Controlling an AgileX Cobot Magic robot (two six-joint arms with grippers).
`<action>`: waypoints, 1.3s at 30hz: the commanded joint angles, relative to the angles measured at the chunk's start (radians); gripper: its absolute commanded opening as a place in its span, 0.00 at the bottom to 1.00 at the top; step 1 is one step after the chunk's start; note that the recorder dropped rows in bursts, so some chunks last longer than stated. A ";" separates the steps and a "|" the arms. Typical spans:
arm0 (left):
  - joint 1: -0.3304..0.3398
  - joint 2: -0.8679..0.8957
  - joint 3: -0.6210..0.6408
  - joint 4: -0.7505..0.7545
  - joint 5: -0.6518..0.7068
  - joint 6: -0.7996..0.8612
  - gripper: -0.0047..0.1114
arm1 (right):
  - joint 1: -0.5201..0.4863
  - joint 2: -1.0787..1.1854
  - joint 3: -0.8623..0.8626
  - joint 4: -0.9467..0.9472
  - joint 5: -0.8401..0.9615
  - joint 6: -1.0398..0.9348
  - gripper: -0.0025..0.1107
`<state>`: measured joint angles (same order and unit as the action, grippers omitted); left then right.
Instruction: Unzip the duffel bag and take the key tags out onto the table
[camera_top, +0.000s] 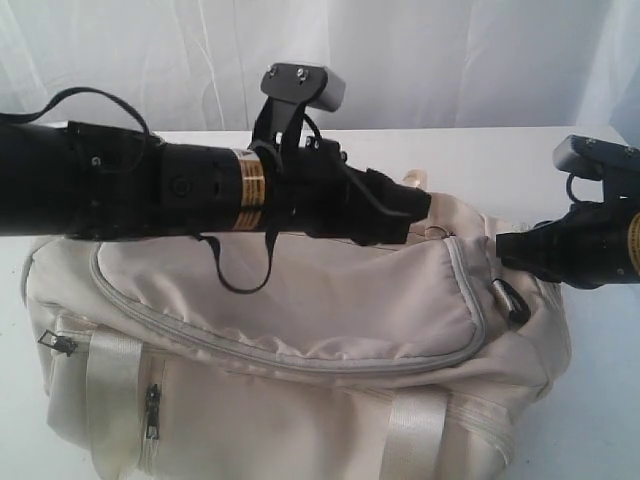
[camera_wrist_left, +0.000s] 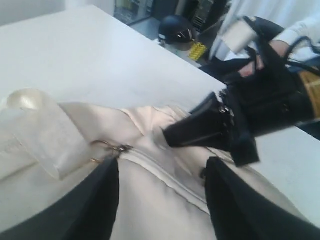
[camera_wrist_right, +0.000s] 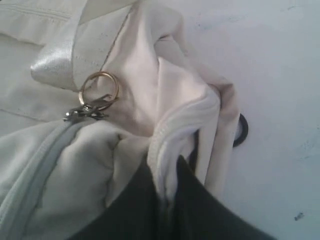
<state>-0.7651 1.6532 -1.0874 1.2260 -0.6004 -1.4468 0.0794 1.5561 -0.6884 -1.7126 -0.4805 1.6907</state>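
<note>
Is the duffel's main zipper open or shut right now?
Shut. The zipper on the duffel bag runs closed along its whole visible curve, the pull sits at the end of closed teeth, and no dark lining shows.

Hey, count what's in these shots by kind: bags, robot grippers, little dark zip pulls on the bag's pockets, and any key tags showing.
Cream fabric duffel bag: 1
Black grippers, left gripper and right gripper: 2
Small dark pocket zip pulls: 2
Key tags showing: 0
Total: 5

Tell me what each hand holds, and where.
The right hand pinches the bag by a fabric fold beside the zipper ring. The left hand holds nothing.
</note>
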 joint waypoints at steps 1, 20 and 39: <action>-0.003 0.062 -0.107 -0.007 0.052 0.057 0.53 | -0.009 0.001 0.012 -0.032 -0.012 -0.036 0.02; 0.016 0.483 -0.414 -0.021 0.078 -0.044 0.53 | -0.009 0.001 0.012 -0.032 0.033 -0.035 0.02; 0.058 0.539 -0.414 0.125 -0.091 -0.248 0.53 | -0.009 0.001 0.012 -0.032 0.056 -0.035 0.02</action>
<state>-0.7047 2.1757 -1.5021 1.2988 -0.6674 -1.6523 0.0794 1.5561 -0.6884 -1.7145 -0.4488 1.6714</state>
